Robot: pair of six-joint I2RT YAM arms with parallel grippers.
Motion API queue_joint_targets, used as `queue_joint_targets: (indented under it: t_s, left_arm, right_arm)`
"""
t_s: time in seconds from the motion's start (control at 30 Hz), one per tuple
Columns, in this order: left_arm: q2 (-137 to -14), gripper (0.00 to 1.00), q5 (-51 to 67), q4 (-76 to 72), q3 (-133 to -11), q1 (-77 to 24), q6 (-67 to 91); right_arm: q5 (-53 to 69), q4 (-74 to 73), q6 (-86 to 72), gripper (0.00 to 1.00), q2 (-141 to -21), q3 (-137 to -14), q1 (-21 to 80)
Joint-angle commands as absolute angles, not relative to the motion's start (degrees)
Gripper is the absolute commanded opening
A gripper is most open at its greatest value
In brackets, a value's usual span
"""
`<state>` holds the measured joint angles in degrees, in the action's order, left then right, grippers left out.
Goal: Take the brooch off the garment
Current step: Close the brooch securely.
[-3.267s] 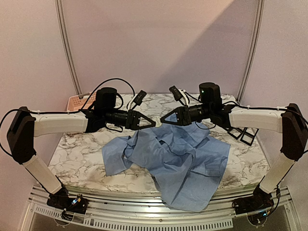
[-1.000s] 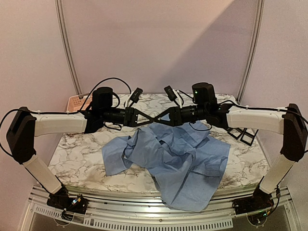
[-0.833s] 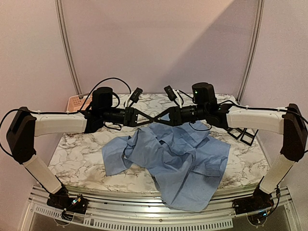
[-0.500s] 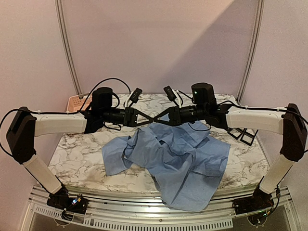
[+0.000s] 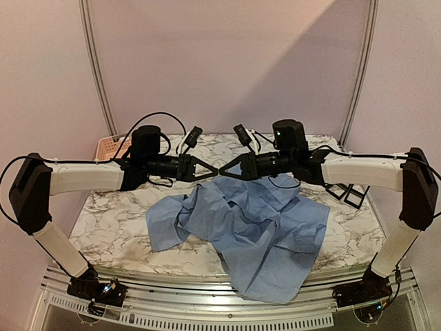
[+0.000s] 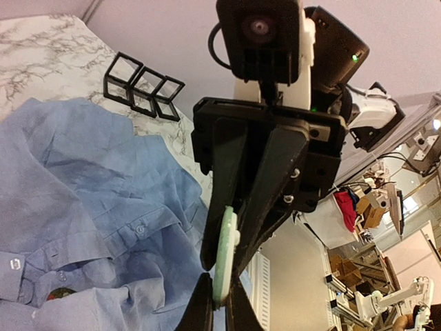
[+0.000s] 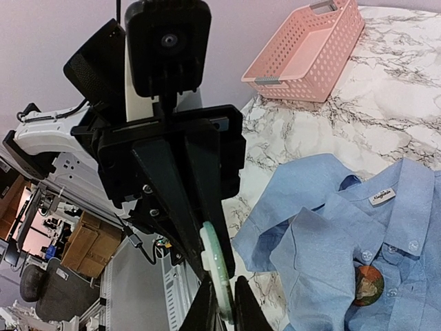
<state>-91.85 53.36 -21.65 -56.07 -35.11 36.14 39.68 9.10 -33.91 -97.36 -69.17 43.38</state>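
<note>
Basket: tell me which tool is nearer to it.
Left. The left tool is right of the basket; the right tool meets it tip to tip, farther right.

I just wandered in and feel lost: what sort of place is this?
Probably a robotics lab or test booth: a left arm and a right arm bolted to a marble-patterned table, plain partition walls around it, and cardboard boxes and another rig in the room beyond.

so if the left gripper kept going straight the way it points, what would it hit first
The right gripper. The two meet tip to tip, both shut on a pale green disc, so the left gripper would run straight into it.
</note>
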Motion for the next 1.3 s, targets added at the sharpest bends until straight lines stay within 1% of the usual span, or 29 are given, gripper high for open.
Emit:
queue_joint_targets:
  t_s: [0.0,0.3,0.57,1.27]
  left_arm:
    - [-90.63,0.0,55.44,-22.42,-55.9,-35.64,35.16]
    - [-90.43,0.0,55.26,-21.06,-56.07,-36.03,33.83]
    - [-90.16,0.0,54.93,-20.24,-56.16,-36.21,32.96]
    - [-90.07,0.0,54.26,-19.42,-56.25,-36.3,32.52]
  right_arm:
    - [37.59,8.67,-35.38,0.07,-99.74,-70.33,42.57]
    - [37.78,9.27,-37.15,0.06,-100.45,-70.88,42.47]
    - [36.23,9.05,-39.98,0.02,-101.46,-71.02,42.04]
    - [31.98,10.94,-44.66,0.0,-102.01,-68.23,40.93]
